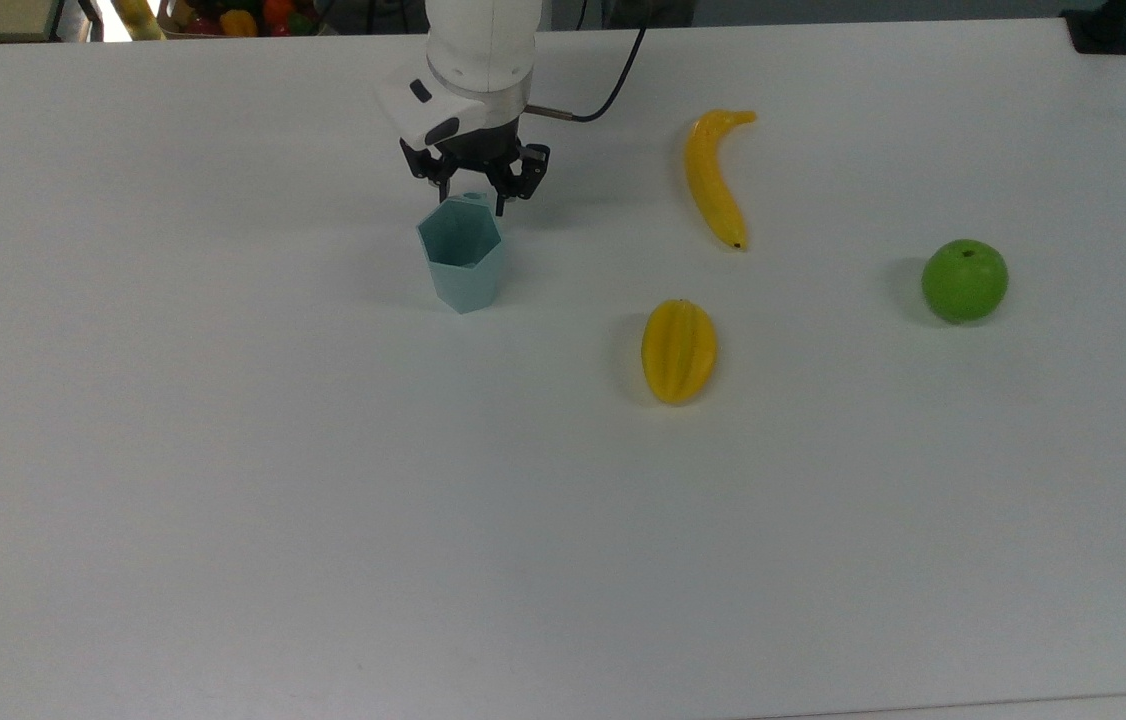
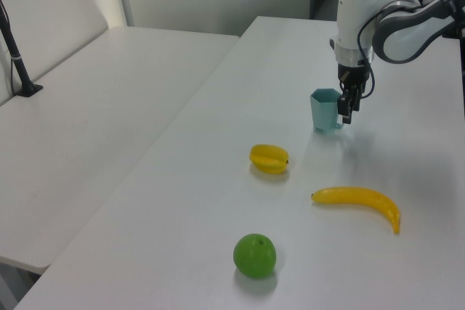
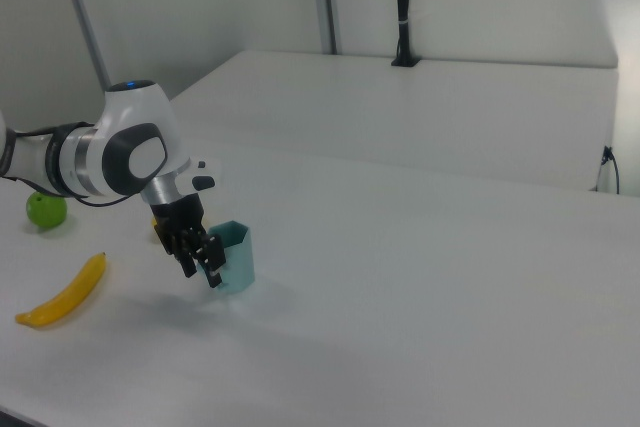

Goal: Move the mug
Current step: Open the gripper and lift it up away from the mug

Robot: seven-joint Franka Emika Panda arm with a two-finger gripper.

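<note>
Standing upright on the white desk, the pale teal mug sits in the upper middle of the top view, its open hexagonal mouth facing up and its walls narrowing toward the base. A small ring tab on its rim points toward the top of the frame, and the gripper hangs right over that tab — the black fingers sit on either side of it with a gap between them, spread apart and not clamped on anything that I can make out. The white arm rises from there out of the top edge of the frame, with a black cable looping off to its right.

In the left view the mug stands in the upper right part of the frame, the gripper just beside its right edge at rim height. In the right view the mug is left of centre, with the gripper at its left side, close against the rim.

Well apart from the mug in the top view — a yellow banana up and to the right, a yellow starfruit lower right, and a green apple far toward the right edge.
</note>
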